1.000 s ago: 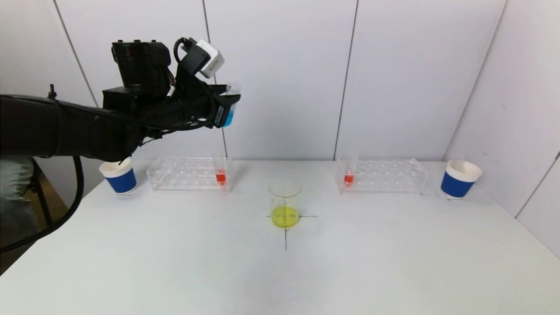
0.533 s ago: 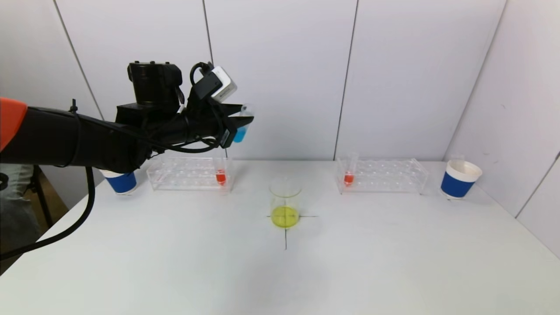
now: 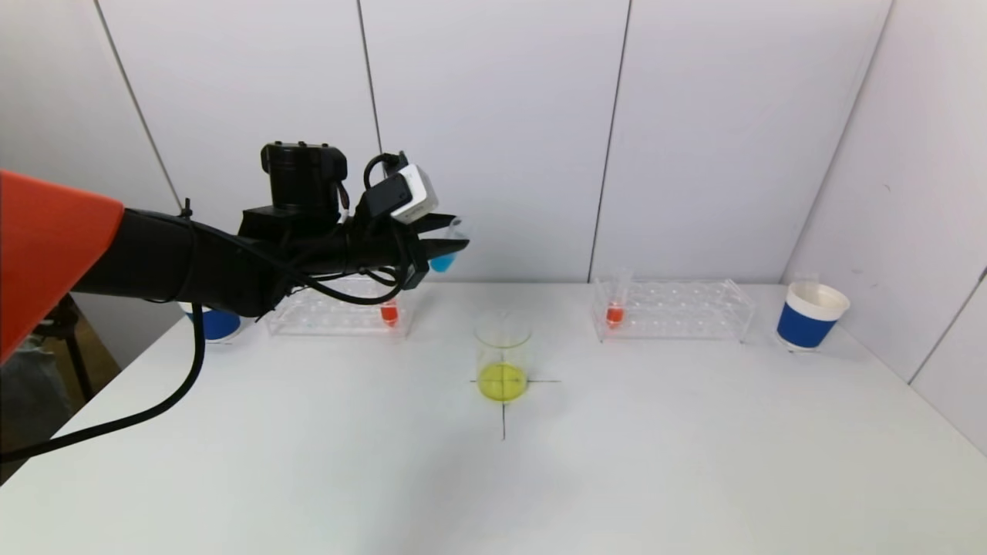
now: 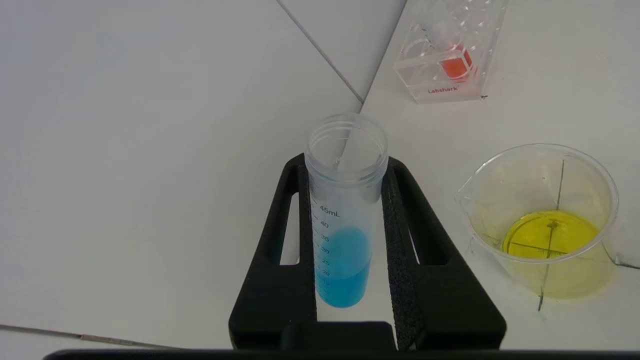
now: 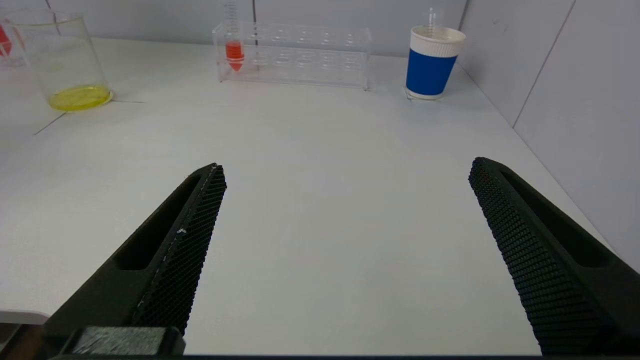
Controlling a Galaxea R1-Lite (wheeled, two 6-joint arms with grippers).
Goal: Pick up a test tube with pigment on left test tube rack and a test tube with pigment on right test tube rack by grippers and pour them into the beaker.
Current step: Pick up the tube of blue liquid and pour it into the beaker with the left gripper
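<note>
Blue test tube (image 4: 345, 220) clamped between left pincer (image 4: 347, 165).

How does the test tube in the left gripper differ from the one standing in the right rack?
The blue test tube holds blue liquid; the red test tube holds orange-red liquid. The blue one is clamped in the left gripper, raised in the air to the left of the beaker; the red one stands upright in the end slot of the right rack nearest the beaker. Both are clear, uncapped and partly filled.
</note>
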